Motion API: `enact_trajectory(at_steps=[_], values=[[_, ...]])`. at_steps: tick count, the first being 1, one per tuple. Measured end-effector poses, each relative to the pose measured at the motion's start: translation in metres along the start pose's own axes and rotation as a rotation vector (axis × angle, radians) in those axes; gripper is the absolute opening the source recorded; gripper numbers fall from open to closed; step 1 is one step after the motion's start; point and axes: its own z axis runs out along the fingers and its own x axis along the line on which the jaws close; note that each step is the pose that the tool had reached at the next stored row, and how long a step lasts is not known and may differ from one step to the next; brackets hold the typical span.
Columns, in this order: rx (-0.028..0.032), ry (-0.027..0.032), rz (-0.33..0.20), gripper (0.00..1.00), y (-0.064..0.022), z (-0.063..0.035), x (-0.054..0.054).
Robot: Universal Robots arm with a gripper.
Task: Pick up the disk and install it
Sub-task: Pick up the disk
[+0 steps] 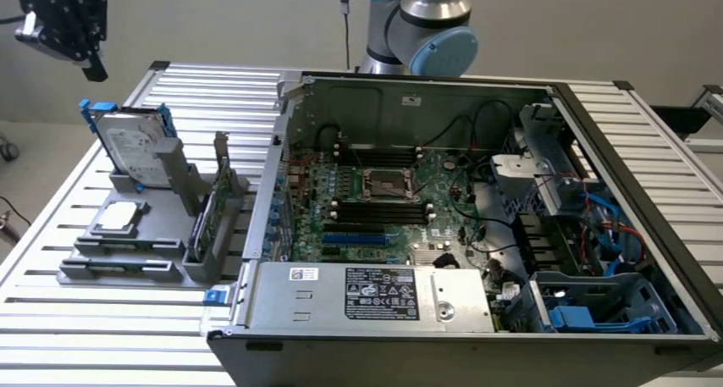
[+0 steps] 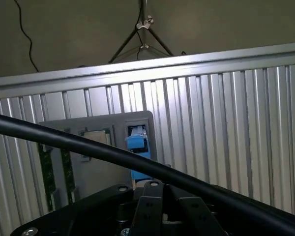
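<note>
Clenched on nothing, the claw (image 1: 95, 65) hangs in the air at the exterior view's far left, above the far corner of the slatted metal counter (image 1: 68, 319). In the wrist view we see its fingers (image 2: 148, 206) pressed together with nothing between them.

We find the disk (image 1: 130, 146) below the claw and a little nearer to us. It stands on edge, leaning slightly, in a grey holder (image 1: 169, 234) on the counter, to the exterior view's left of the open computer case (image 1: 452, 192). Claw and disk are apart, with clear air between them. The disk's upper end and the tips of its blue rails (image 1: 165, 114) stick up free of the holder.

We judge the disk to be rigid and fairly heavy for its size, so it should not bend in a grip. Its flat metal faces look smooth and could slip, and a drive of this kind takes knocks badly. We judge the exposed upper part to be the sensible place to take hold, pinching across the two flat faces or across the blue rails. The plastic rails probably offer more friction than the bare metal.

A small square chip (image 1: 118, 218) and a thin green card (image 1: 209, 222) share the holder beside the disk.
</note>
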Motion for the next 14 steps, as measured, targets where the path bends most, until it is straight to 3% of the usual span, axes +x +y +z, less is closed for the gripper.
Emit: enact_trajectory(at_steps=[6, 9, 10, 12, 14], values=[[0.0000, 0.0037, -0.088, 0.12, 0.0008, 0.0002, 0.0001], [0.0000, 0.0056, -0.112, 0.30, 0.0016, 0.0001, 0.0007], [0.0000, 0.0060, -0.117, 0.30, 0.0017, 0.0001, 0.0012], [0.0000, 0.0069, -0.127, 0.42, 0.0018, 0.0001, 0.0023], [0.0000, 0.0075, -0.137, 0.42, 0.0017, 0.0001, 0.0037]])
